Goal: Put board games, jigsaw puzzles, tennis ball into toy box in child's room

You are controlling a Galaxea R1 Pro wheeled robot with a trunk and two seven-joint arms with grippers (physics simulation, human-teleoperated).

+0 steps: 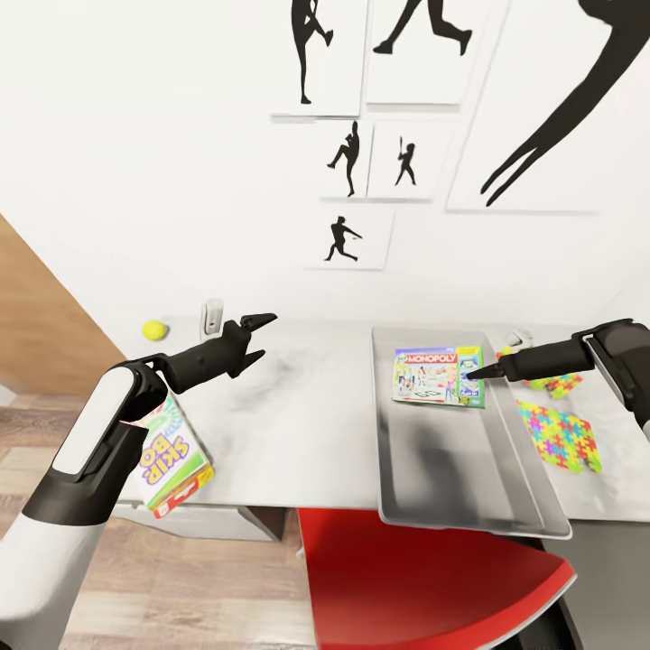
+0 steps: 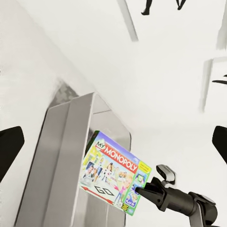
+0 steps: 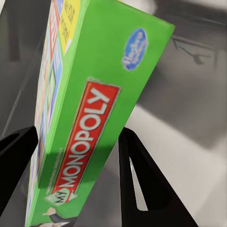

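My right gripper is shut on the white-green Monopoly board game and holds it by its green edge over the far end of the light grey toy box. The right wrist view shows that green edge between the two fingers. My left gripper hangs open and empty over the table. The Skip-Bo game sits tilted at the table's front left corner, partly behind my left arm. The tennis ball rests at the far left. Two jigsaw puzzles lie right of the toy box. The smaller blue game is out of view.
A red chair stands in front of the table, under the toy box's near end. A small white fitting sits by the wall behind my left gripper. The wall carries black silhouette pictures. Wooden floor shows at the left.
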